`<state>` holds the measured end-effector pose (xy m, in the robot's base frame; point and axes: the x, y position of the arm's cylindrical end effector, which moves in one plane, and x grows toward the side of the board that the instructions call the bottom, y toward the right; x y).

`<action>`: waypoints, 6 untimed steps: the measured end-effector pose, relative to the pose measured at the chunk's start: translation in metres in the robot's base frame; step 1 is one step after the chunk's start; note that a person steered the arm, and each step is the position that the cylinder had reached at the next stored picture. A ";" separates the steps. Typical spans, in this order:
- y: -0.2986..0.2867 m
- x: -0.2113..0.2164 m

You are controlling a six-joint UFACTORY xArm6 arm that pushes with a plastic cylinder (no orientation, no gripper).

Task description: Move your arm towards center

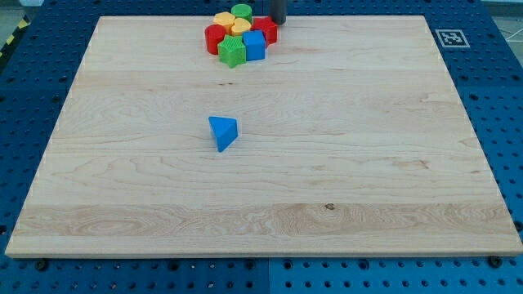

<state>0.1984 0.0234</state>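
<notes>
My tip [278, 22] shows at the view's top, just right of a tight cluster of blocks near the board's top edge. The cluster holds a green cylinder [241, 11], a yellow block [230, 22], a red block [214, 38] at its left, a red block [266, 31] at its right beside the tip, a blue cube [254, 46] and a green star-like block [232, 52]. A blue triangle [223, 131] lies alone near the board's middle, slightly left, far below the tip.
The wooden board [368, 163] rests on a blue perforated table [507, 98]. A black-and-white marker tag [451, 37] sits off the board's top right corner.
</notes>
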 end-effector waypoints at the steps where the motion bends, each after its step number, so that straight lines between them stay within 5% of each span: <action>1: 0.004 -0.001; 3: 0.048 0.026; 6: 0.023 0.199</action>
